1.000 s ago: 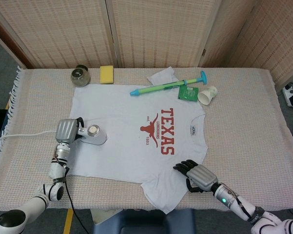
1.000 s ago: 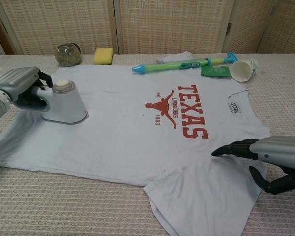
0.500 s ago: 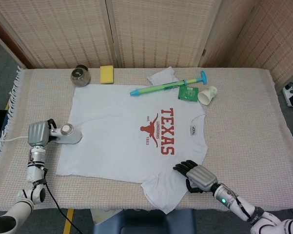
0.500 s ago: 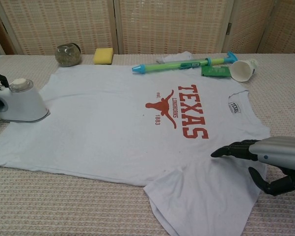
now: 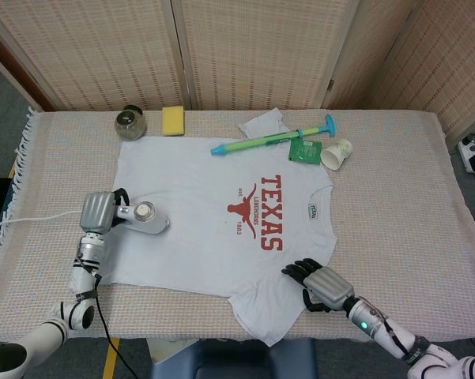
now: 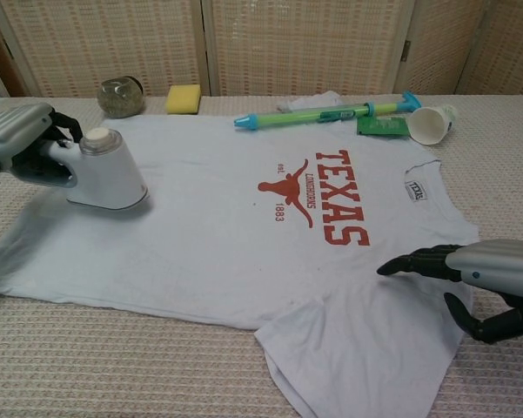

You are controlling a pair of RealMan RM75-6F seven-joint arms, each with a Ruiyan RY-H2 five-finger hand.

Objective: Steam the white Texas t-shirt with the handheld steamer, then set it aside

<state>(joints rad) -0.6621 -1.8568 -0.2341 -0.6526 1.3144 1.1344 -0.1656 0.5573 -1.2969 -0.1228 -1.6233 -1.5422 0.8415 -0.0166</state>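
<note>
while the left hand [image 6: 17,139] grips it, the steamer [image 6: 104,171] hovers just above the t-shirt [image 6: 235,235].

Illumination is bright, even and diffuse in both views, apparently from overhead; shadows are soft and short, the plainest a faint dark rim at the base of the steamer [image 6: 104,174] and under the right hand [image 6: 479,283] on the white t-shirt [image 6: 244,226]. No hard glare is noted, though the shirt reads near-white with little fabric detail. Focus is adequate throughout; the chest view shows slight softening and stretching at its lower corners.
</note>
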